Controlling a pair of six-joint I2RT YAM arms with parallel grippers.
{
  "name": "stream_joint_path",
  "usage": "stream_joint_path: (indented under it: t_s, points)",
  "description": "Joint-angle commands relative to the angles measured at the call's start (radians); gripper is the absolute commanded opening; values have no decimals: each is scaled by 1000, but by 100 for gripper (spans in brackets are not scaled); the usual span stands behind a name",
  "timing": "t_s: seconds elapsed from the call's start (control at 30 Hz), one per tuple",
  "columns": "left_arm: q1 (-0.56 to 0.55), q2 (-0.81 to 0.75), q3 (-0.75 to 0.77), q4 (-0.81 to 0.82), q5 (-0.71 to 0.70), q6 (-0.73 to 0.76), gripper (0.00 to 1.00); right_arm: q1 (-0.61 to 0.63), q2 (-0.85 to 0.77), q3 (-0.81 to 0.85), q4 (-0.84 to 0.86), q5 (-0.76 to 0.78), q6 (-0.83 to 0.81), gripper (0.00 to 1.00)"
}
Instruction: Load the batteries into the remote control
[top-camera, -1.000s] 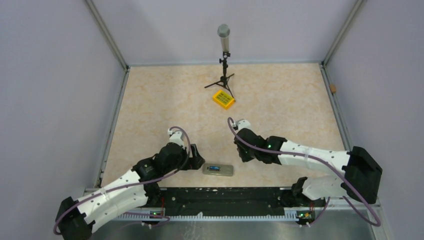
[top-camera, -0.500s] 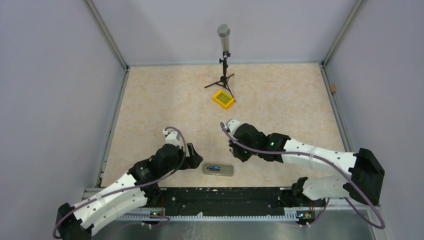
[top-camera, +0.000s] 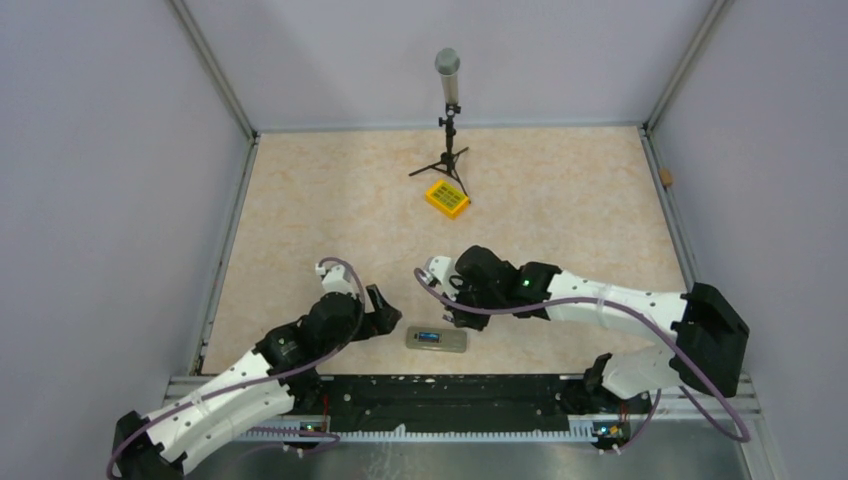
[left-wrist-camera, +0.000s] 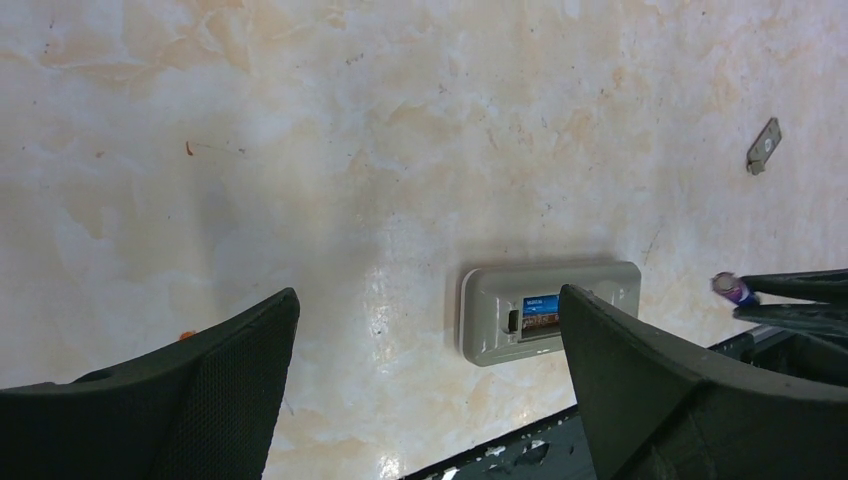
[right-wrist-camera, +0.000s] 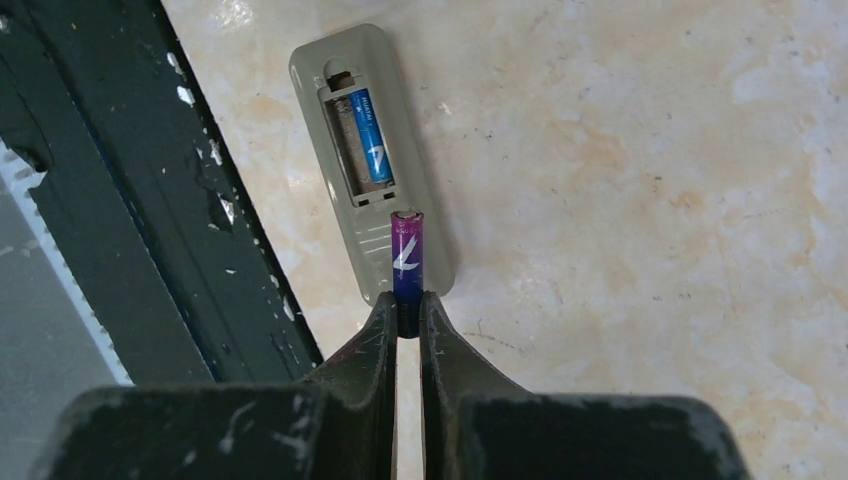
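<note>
The remote control (top-camera: 436, 339) lies back up near the table's front edge, with its battery compartment uncovered (right-wrist-camera: 370, 160). One blue battery (right-wrist-camera: 372, 135) sits in the bay's right slot, and the slot beside it is empty. My right gripper (right-wrist-camera: 408, 305) is shut on the end of a second battery (right-wrist-camera: 407, 255), a purple-blue one. That battery pointing forward over the remote's lower end, just short of the bay. In the top view the right gripper (top-camera: 447, 318) hangs just above the remote. My left gripper (left-wrist-camera: 428, 295) stands wide open and empty to the left of the remote (left-wrist-camera: 550, 310).
A black rail (top-camera: 450, 390) runs along the front edge right beside the remote. A yellow box with green keys (top-camera: 447, 199) and a microphone on a tripod (top-camera: 448, 120) stand at the back. A small grey flat piece (left-wrist-camera: 764, 146) lies on the table beyond the remote.
My right arm has swung left and down toward the remote, carrying the battery over its end. The left arm has shifted slightly left, still open.
</note>
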Motion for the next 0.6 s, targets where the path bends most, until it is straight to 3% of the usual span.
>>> stream_joint_path:
  t_s: [0.0,0.57]
  points:
    - [3,-36,-8,3,-36,-40,99,25,71,72,38,-62,-84,0]
    - [4,-75,-40,11,-33,-72,99,92,290,187,28,-86,-107,0]
